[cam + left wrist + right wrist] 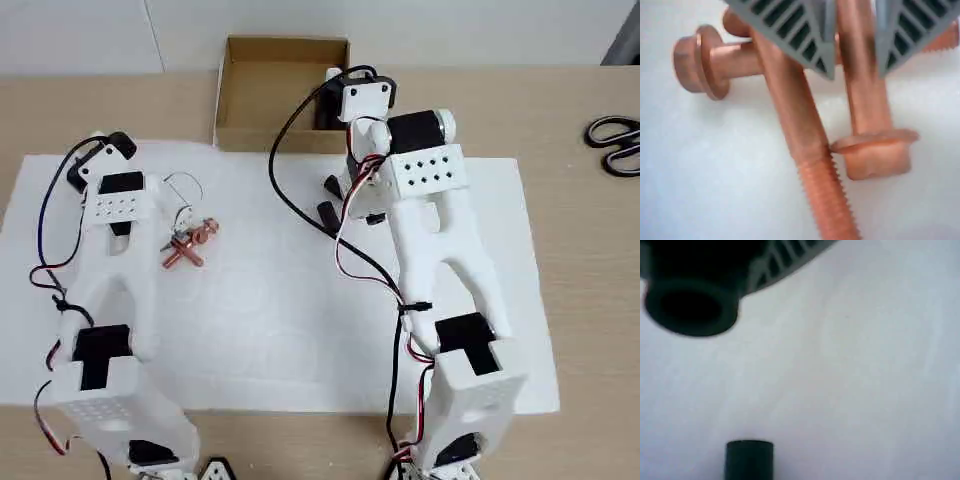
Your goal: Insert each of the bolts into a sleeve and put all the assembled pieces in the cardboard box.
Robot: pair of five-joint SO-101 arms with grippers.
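Observation:
Three copper bolts lie crossed in a small pile on the white mat, left of centre. My left gripper is down on the pile, its grey fingers pressed to both sides of the shaft of one hex-head bolt, which still rests on the mat. The other two bolts lie crossed beside it. My right gripper is near the mat's far edge, just in front of the cardboard box. It is shut on a black sleeve whose open end faces the camera. Another black sleeve lies on the mat nearby.
Scissors lie on the wooden table at the far right, off the mat. Black cables from the right arm cross the mat's middle. The box stands open at the table's far side.

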